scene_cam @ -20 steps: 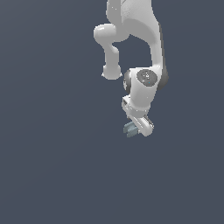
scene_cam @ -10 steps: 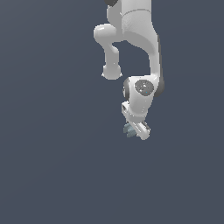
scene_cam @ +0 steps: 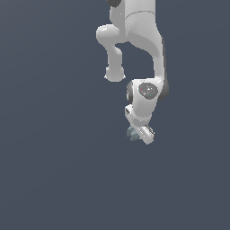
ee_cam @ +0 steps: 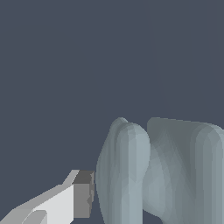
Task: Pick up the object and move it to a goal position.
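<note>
The object (scene_cam: 132, 133) is a small pale grey-blue lumpy block. In the exterior view it sits between the fingers of my white gripper (scene_cam: 136, 134), which is down at the object where it rests, not yet lifted. In the wrist view the object (ee_cam: 162, 170) fills the near field as two joined lobes with a notch between them. One grey finger pad (ee_cam: 83, 194) presses against the side of one lobe. The other finger is hidden behind the object. The gripper is shut on the object.
Only the white arm (scene_cam: 143, 54) and a plain dark grey-blue background (scene_cam: 54, 157) show. No goal marker or other thing is in view.
The arm's upper links have shifted a little and the wrist has turned slightly. The gripper has moved down onto the object, which stays at nearly the same spot in the exterior view.
</note>
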Controlling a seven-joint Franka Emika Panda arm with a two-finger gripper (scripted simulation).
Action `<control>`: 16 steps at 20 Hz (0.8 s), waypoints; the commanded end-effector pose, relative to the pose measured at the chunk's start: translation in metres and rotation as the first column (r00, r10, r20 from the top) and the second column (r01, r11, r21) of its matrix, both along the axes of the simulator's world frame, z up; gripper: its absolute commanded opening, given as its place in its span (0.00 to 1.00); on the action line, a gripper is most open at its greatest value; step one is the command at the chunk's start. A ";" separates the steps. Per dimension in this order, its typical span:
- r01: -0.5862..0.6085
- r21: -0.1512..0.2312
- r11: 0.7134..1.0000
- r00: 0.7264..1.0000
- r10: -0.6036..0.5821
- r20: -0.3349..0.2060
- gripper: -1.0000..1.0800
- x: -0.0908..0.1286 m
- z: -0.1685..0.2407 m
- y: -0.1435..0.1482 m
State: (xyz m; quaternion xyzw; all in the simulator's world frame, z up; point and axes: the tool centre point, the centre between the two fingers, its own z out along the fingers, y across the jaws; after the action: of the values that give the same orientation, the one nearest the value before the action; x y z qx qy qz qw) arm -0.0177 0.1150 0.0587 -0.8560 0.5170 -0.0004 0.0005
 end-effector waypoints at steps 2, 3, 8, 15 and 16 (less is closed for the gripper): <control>0.000 -0.001 1.000 1.000 0.000 -0.001 0.00 0.000 -0.001 0.000; 0.000 0.000 1.000 1.000 0.000 0.000 0.00 0.000 0.000 0.000; 0.000 0.000 1.000 1.000 0.000 0.000 0.00 0.001 0.006 -0.010; 0.000 0.001 1.000 1.000 0.000 0.000 0.00 0.004 0.037 -0.058; 0.000 0.001 1.000 1.000 0.000 0.000 0.00 0.004 0.044 -0.068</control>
State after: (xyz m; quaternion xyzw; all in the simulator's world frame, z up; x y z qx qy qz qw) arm -0.0144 0.0621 0.0930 -0.8564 0.5164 0.0004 0.0004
